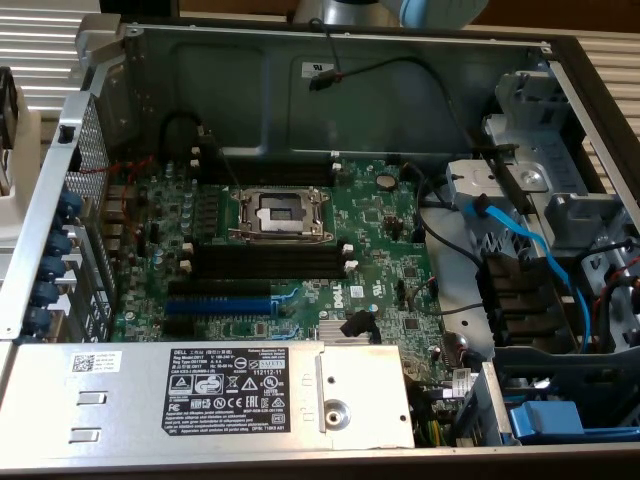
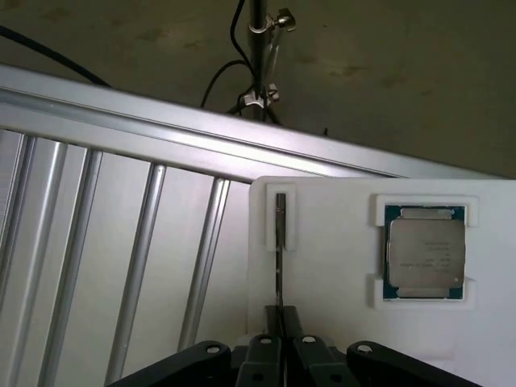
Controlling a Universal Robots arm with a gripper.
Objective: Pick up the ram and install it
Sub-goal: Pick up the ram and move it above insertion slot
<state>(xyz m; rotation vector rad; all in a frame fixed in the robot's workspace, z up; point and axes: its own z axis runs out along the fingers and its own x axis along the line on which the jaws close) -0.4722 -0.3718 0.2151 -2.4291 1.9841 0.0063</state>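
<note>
In the wrist view the ram (image 2: 279, 266) appears edge-on as a thin dark strip. Its far end sits in a notch of a white holder tray (image 2: 330, 282). My gripper (image 2: 280, 326) is shut on the near end of the ram, with the black fingers (image 2: 300, 348) pressed against both faces. In the exterior view the open computer case shows the green motherboard (image 1: 380, 230). The long black memory slots (image 1: 265, 262) lie below the CPU socket (image 1: 280, 215), and more black slots (image 1: 265, 172) lie above it.
A processor chip (image 2: 425, 252) rests in another pocket of the white tray. Aluminium rails (image 2: 145, 234) run beside the tray. Inside the case are a blue expansion slot (image 1: 215, 303), a power supply box (image 1: 210, 395), blue cables (image 1: 520, 240) and drive bays (image 1: 560, 180).
</note>
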